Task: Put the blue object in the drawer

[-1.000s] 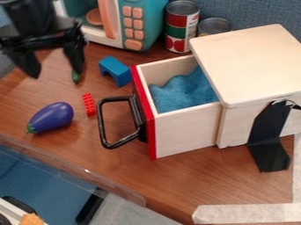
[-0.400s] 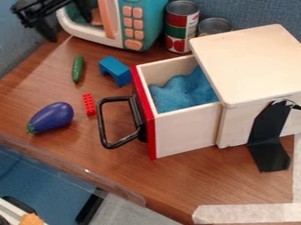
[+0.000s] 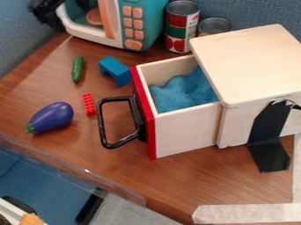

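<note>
Blue cloth (image 3: 181,93) in open drawer (image 3: 185,132)

toy kitchen setup, teal microwave (image 3: 126,25) (a plaything), cans (image 3: 181,26), eggplant (image 3: 52,117), cucumber (image 3: 78,69)

Open-topped drawer (image 3: 185,134) — handle (image 3: 101,123) jutting out

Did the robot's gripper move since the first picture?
Yes. The gripper went toward the back, away from the green cucumber. Now it is by the left side of the toy microwave, as the camera sees it.
</note>
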{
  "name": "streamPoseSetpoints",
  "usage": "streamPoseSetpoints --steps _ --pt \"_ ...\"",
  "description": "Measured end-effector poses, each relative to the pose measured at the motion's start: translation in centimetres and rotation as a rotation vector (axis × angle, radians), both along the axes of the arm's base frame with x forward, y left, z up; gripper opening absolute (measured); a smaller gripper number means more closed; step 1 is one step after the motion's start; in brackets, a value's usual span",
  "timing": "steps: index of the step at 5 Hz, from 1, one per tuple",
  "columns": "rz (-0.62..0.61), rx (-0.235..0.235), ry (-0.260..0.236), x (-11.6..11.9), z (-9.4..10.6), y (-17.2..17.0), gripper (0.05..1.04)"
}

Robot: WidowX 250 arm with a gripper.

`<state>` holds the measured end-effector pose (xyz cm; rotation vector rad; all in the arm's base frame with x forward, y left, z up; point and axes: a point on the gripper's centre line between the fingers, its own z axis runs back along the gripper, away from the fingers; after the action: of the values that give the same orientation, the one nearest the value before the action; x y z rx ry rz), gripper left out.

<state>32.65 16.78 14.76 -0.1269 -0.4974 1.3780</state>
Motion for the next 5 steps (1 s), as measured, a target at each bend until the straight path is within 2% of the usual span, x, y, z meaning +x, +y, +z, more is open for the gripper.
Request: streamPoseSetpoints --steps 2,4,5 --pt "0.035 -0.013 0.093 2.8 -3.3 -0.2 1.001" --pt "0.026 0.0 0.153 3.9 -5.5 -0.7 1.001" --pt "0.022 0.021 0.166 4.2 -6.5 -0.7 1.001"
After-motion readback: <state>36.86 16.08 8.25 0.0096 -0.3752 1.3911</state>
